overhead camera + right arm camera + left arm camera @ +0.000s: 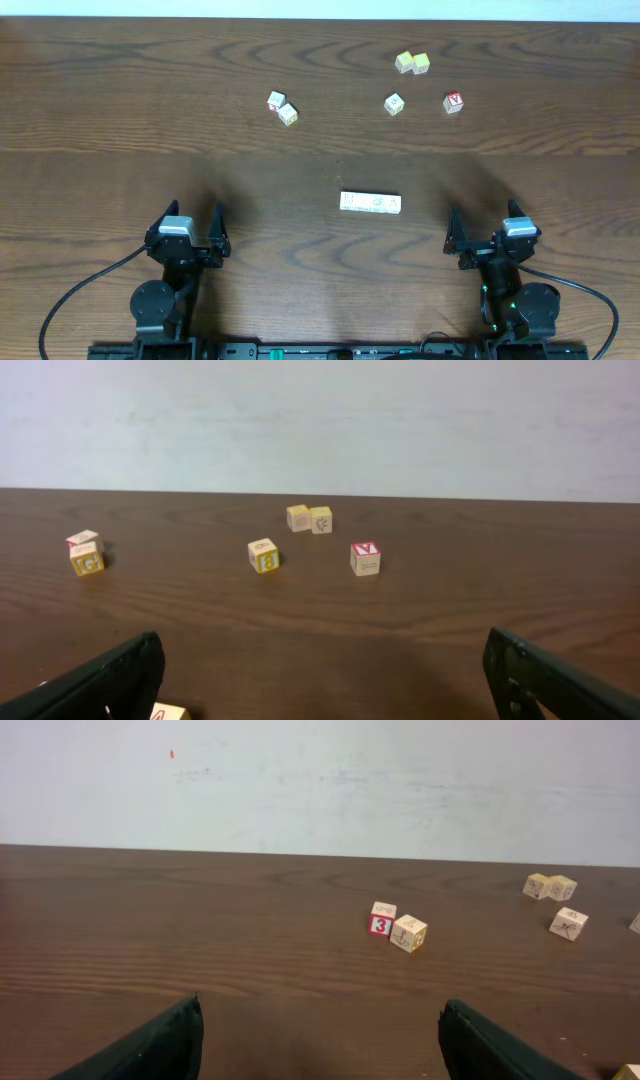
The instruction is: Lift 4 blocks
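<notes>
The blocks (370, 203) lie side by side in a short white-faced row at the middle of the brown table, between the two arms and a little farther out. My left gripper (195, 215) stands open well to the left of the row, nothing between its fingers (165, 1040). My right gripper (482, 220) stands open to the right of the row, also empty. The left wrist view catches only a corner of the row's end block (630, 1072) at lower right. In the right wrist view, an end block with a red stroke (168, 712) peeks in beside the left finger.
Loose cubes are scattered farther back: a touching pair (282, 108) at the left, a single cube (394, 104), two pale yellow cubes (412, 63) at the far side, and a cube with a red letter face (454, 102) at the right.
</notes>
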